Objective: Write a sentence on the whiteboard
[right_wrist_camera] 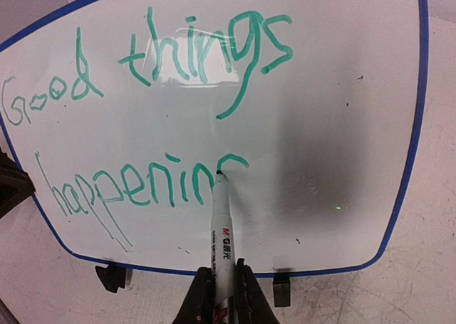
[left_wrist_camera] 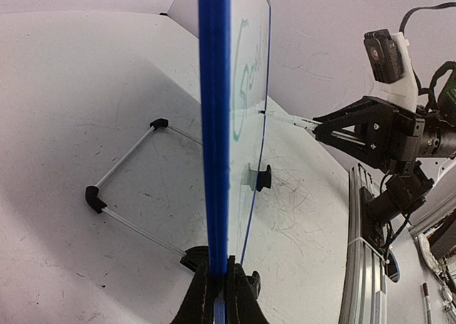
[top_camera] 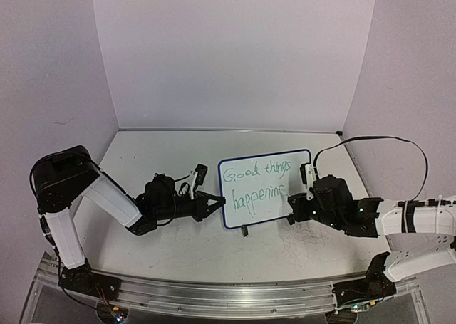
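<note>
The whiteboard (top_camera: 263,189) stands upright on two black clip feet, blue-framed. Green words on it (right_wrist_camera: 142,110) read "Good things" above "happenin" with the top curve of one more letter. My left gripper (top_camera: 214,203) is shut on the board's left edge; the blue frame (left_wrist_camera: 214,124) runs up from between its jaws (left_wrist_camera: 219,295). My right gripper (right_wrist_camera: 219,295) is shut on a white marker (right_wrist_camera: 221,231) whose tip touches the board at the end of the last stroke. In the top view my right gripper (top_camera: 303,206) is at the board's lower right.
A thin wire stand (left_wrist_camera: 121,196) with black corner pieces lies on the table behind the board. Grey scribble marks (top_camera: 306,242) cover the tabletop in front. Walls close in at the back and sides. A metal rail (top_camera: 228,295) runs along the near edge.
</note>
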